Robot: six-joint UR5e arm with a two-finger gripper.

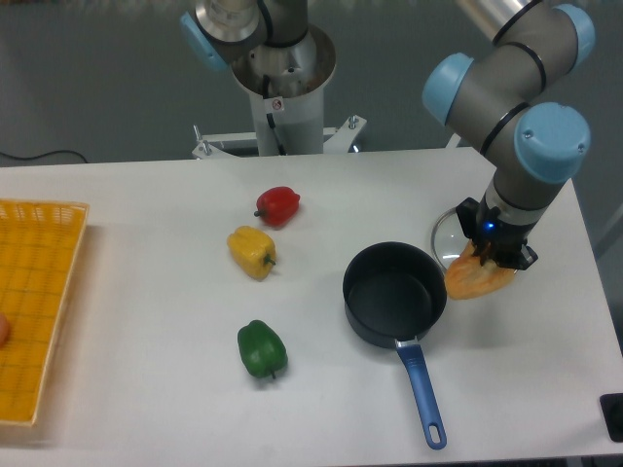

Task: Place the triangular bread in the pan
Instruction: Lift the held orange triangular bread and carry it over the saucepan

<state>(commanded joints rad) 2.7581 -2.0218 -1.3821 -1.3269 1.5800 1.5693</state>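
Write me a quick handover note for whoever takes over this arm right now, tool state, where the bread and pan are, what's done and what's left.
Tool: raised above the right side of the table, closed on the triangular bread.
Bread: beside the right rim of the pan, not inside it; it is lifted off the table.
Pan: upright and empty, blue handle pointing toward the front edge.
A glass lid lies just behind the bread.
Done: bread grasped. Left: carry it over the pan and release.

Gripper (494, 255) fingertips only partly hidden behind the triangular bread (478, 279), which is held off the table. Glass lid (450, 236) mostly hidden behind arm and bread. Yellow basket (37, 306) chopped by left edge. Dark object (613, 416) clipped at near right corner, unidentifiable.
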